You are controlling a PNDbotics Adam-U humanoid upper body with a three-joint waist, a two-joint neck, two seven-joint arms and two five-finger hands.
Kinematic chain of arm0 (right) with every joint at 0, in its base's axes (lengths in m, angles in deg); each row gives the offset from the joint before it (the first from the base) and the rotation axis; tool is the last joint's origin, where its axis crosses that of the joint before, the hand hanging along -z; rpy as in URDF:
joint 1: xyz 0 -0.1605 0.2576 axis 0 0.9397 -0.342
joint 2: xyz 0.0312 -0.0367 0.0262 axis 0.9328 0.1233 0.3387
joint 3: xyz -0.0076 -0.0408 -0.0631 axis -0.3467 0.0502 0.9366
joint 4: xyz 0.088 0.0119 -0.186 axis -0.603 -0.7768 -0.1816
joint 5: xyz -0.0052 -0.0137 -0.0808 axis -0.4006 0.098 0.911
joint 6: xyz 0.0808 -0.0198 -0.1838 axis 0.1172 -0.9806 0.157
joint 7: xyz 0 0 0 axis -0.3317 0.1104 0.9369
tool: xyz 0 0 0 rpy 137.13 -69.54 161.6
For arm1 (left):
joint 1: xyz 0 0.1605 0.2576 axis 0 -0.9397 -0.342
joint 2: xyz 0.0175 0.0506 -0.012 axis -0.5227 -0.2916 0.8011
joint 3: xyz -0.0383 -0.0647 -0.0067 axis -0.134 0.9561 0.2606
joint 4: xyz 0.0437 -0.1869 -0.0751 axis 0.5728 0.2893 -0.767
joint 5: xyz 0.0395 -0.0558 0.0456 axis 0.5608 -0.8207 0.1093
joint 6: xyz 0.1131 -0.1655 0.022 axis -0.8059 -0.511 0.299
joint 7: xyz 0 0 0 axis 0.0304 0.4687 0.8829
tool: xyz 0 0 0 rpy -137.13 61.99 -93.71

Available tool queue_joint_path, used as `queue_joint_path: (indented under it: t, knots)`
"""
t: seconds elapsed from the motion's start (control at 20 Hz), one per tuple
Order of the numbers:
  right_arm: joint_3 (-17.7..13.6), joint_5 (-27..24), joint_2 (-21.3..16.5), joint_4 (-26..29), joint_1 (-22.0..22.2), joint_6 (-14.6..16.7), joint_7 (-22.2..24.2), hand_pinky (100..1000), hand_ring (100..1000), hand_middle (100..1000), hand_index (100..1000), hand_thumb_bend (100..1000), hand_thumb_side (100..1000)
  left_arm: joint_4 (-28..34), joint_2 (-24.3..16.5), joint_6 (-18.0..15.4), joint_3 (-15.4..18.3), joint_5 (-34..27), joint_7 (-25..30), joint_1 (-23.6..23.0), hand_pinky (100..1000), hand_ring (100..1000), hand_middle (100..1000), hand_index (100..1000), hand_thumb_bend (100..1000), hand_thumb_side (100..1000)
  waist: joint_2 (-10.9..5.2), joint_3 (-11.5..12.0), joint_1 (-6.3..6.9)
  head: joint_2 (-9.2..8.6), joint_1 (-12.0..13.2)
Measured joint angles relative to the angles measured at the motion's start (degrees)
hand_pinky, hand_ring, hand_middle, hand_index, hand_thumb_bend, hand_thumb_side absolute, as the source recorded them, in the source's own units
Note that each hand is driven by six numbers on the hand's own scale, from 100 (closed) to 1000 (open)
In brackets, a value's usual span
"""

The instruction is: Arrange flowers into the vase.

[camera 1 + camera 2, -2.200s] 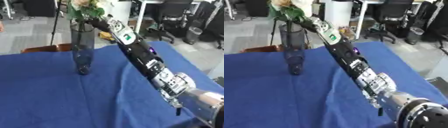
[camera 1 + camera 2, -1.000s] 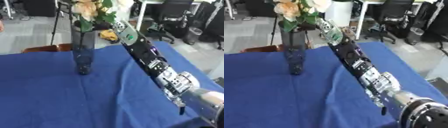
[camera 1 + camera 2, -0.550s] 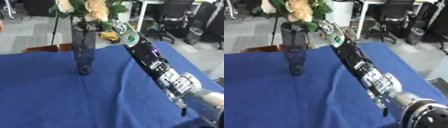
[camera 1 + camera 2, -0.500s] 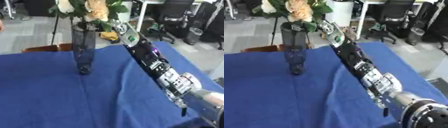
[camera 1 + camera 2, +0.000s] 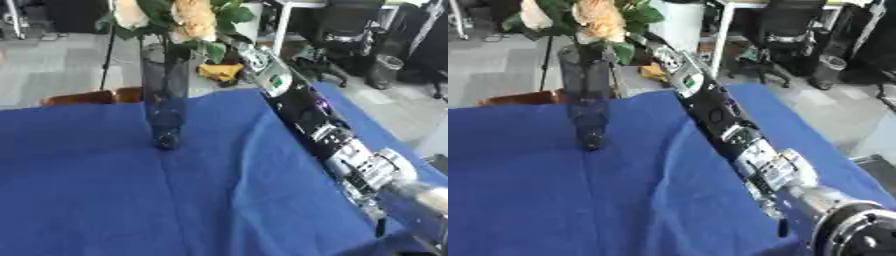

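Note:
A tall dark glass vase (image 5: 165, 100) stands upright on the blue-clothed table (image 5: 105, 200), left of centre. Peach and cream flowers (image 5: 188, 15) with green leaves fill its mouth and spread above the rim. From the lower right my right arm stretches up across the table to the vase top. My right hand (image 5: 231, 42) sits just right of the rim, against the leaves, which hide only its fingertips. Whether it holds the stems does not show. My left hand appears in no view.
A brown wooden chair back (image 5: 87, 95) shows just behind the table's far edge, left of the vase. Beyond are a yellow object (image 5: 219, 71) on the floor and black office chairs (image 5: 350, 30). The cloth ridges up beside my forearm.
The flower heads have spread wider over the vase mouth, with a cream bloom now out to the left. My right hand has drawn back to the right, away from the rim. The vase stays put.

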Motion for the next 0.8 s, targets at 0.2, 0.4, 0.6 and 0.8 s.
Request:
queue_joint_path:
  t: [0.2,0.4,0.6,0.8]
  knots:
    - [-0.44,-0.85,-0.34,0.95,0.98,-0.34,-0.08,1000,1000,840,1000,659,828,-0.01,-0.01,0.00,0.14,0.01,-0.05,-0.29,423,566,607,774,558,755,0.00,-0.52,0.02,-0.01,0.01]
    - [-0.88,-2.32,-0.78,2.38,2.35,-0.81,-0.20,1000,1000,833,1000,659,829,-0.01,-0.02,0.04,0.19,0.03,-0.20,-0.42,424,567,607,774,557,755,0.00,-1.19,0.02,-0.01,0.10]
    - [-1.40,-4.42,-0.95,4.55,4.52,-1.43,-0.34,1000,1000,819,1000,658,831,-0.01,-0.03,0.02,0.54,0.06,-0.42,-0.81,425,568,608,774,560,752,0.00,-1.84,0.03,0.00,0.47]
    - [-2.05,-7.87,-1.27,7.92,7.28,-2.40,-0.24,1000,1000,811,1000,663,814,-0.01,-0.06,-0.09,0.98,0.10,-0.77,-0.93,426,569,608,774,563,749,0.00,-2.44,0.03,0.00,0.76]
